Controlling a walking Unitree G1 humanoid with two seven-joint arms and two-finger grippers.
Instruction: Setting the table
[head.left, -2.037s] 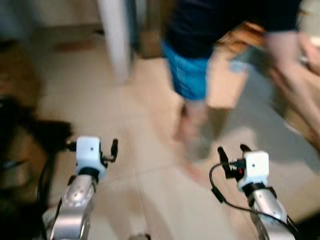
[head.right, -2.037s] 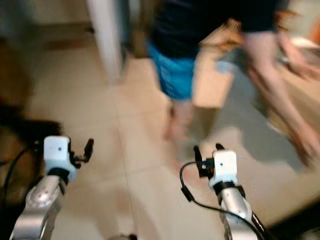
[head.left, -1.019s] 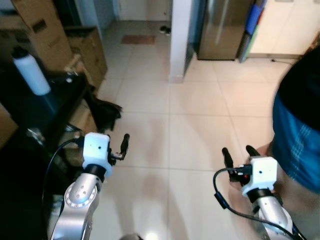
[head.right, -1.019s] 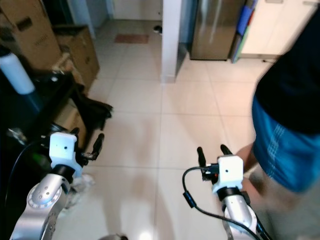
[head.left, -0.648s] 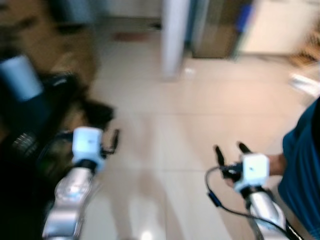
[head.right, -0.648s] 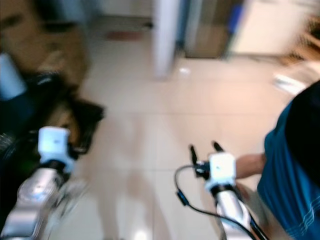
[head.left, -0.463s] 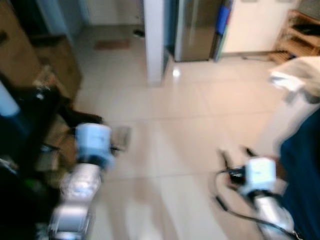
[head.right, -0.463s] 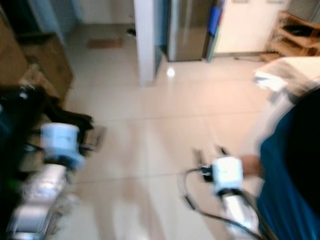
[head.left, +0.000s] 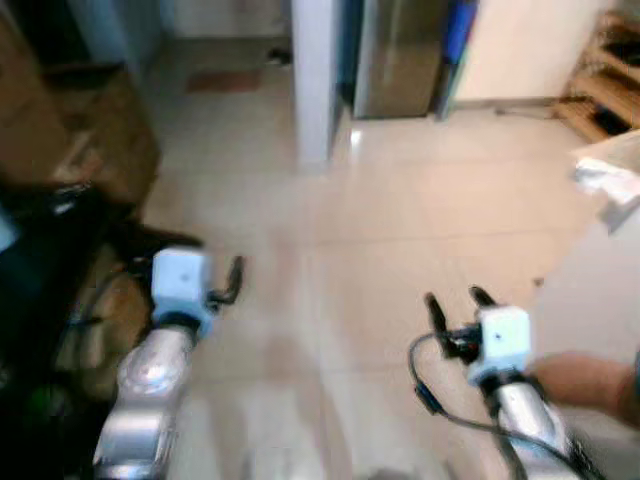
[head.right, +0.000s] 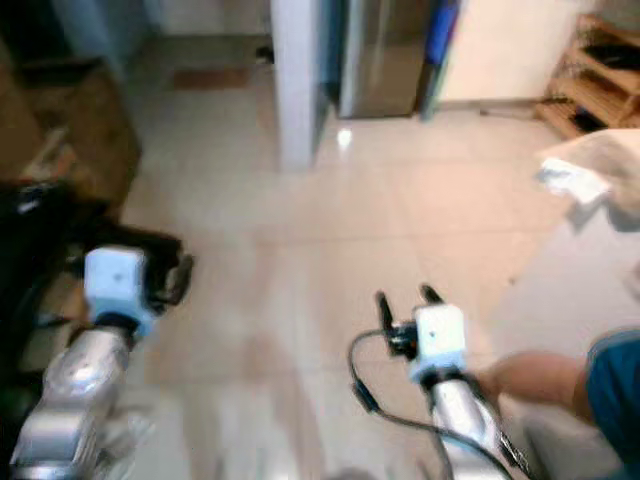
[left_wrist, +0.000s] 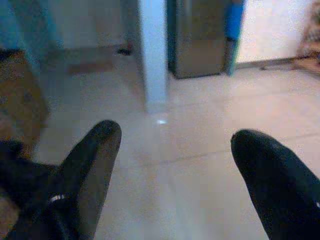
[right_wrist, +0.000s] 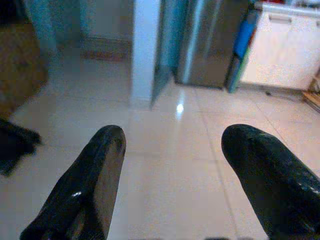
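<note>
1. While both arms are held forward over the pale tiled floor (head.left: 330, 250), the left gripper (left_wrist: 172, 145) is seen with its fingers spread wide and nothing between them.
2. The right gripper (right_wrist: 172, 145) is likewise held wide apart and empty, at about the same height as the left.
3. A person's forearm (head.right: 530, 378) is noted just beside the right arm, at the lower right edge.
4. No tableware can be made out; a pale surface (head.left: 600, 290) at the right, possibly a table edge, is blurred.
5. Dark objects (head.left: 50, 260) and brown cardboard boxes (head.left: 95, 130) are recorded along the left side.
6. Farther off, a white pillar (head.left: 315, 75) is seen, with a steel refrigerator (head.left: 400, 55) just beside it.
7. A wooden rack (head.right: 595, 75) stands at the far right.
</note>
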